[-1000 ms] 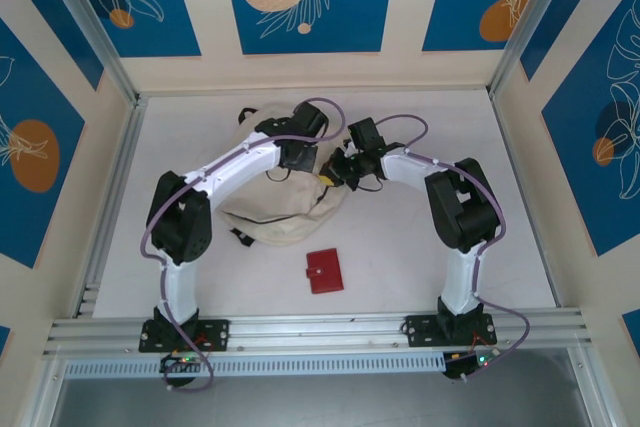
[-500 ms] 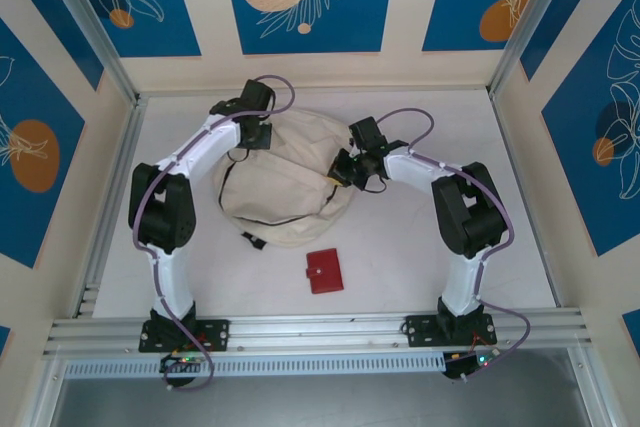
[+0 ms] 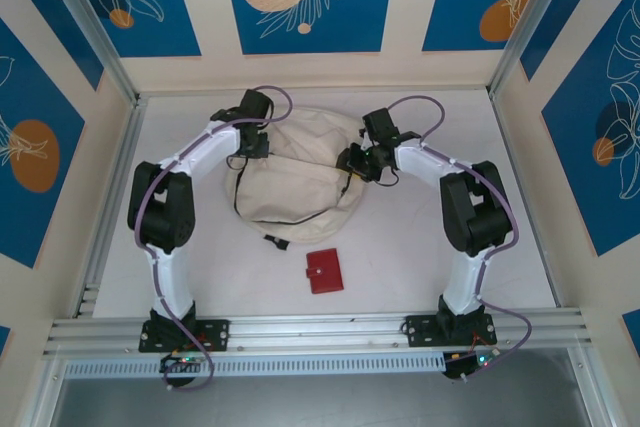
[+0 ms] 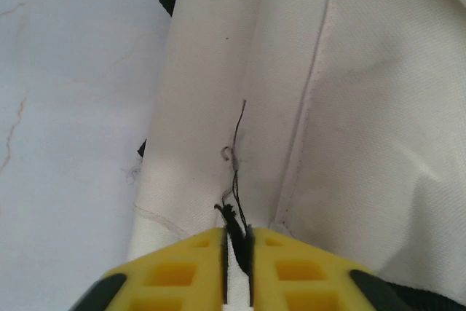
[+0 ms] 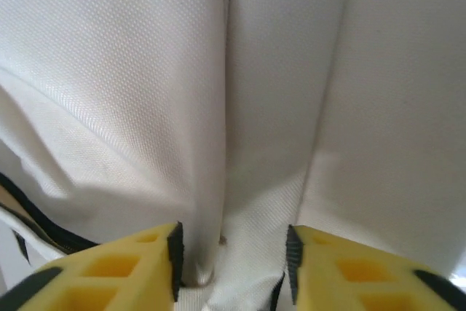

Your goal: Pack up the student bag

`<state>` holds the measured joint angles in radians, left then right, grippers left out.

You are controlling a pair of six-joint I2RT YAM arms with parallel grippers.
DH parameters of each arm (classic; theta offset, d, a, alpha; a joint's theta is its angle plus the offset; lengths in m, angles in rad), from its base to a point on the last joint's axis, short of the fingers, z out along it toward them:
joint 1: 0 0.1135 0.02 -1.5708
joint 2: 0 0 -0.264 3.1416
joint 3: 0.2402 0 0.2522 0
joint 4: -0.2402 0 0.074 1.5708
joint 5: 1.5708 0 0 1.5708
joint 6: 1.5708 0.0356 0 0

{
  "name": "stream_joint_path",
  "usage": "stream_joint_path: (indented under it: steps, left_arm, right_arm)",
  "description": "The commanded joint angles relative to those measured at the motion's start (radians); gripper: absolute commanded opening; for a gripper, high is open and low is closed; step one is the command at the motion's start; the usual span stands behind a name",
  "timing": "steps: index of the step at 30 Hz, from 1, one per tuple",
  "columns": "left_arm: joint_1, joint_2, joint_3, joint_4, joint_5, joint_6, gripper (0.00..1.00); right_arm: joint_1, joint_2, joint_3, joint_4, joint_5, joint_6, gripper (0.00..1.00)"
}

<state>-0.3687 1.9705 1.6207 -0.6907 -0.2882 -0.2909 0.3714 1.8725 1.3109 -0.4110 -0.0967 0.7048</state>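
Observation:
The student bag [image 3: 300, 187], cream with black trim, lies spread flat in the middle of the table. My left gripper [image 3: 252, 146] is at the bag's far left edge. In the left wrist view the left gripper [image 4: 237, 235] has its yellow jaws almost together, with a frayed black strap end between them. My right gripper [image 3: 353, 162] is at the bag's right edge. In the right wrist view the right gripper [image 5: 233, 247] stands open, with loose folds of the bag [image 5: 145, 71] between the pads, one fold resting against the left pad.
A red wallet [image 3: 323, 271] lies on the white table [image 3: 420, 237] in front of the bag, between the two arm bases. A black strap end [image 3: 275, 242] trails from the bag's near edge. Walls enclose the table on three sides.
The left arm swung from over the bag to its far left edge, and the bag has been drawn out flatter and wider. The right jaws have parted.

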Motion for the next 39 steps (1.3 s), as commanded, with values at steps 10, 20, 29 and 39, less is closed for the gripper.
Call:
stream_joint_path:
  steps: [10,20,29,39]
  left_arm:
    - [0.037,-0.287,-0.128,-0.012,0.081,-0.114,0.85]
    - [0.062,-0.497,-0.344,0.040,0.199,-0.112,1.00]
    - [0.070,-0.567,-0.412,0.054,0.233,-0.135,1.00]
    - [0.072,-0.575,-0.421,0.056,0.249,-0.138,1.00]
  right_arm:
    - [0.109,-0.401,-0.201,-0.294,0.133,-0.110,0.66]
    - [0.351,-0.481,-0.442,-0.216,-0.002,0.079,0.64]
    - [0.452,-0.330,-0.444,-0.118,-0.020,0.178,0.50]
    - [0.460,-0.240,-0.438,-0.107,0.012,0.172,0.35]
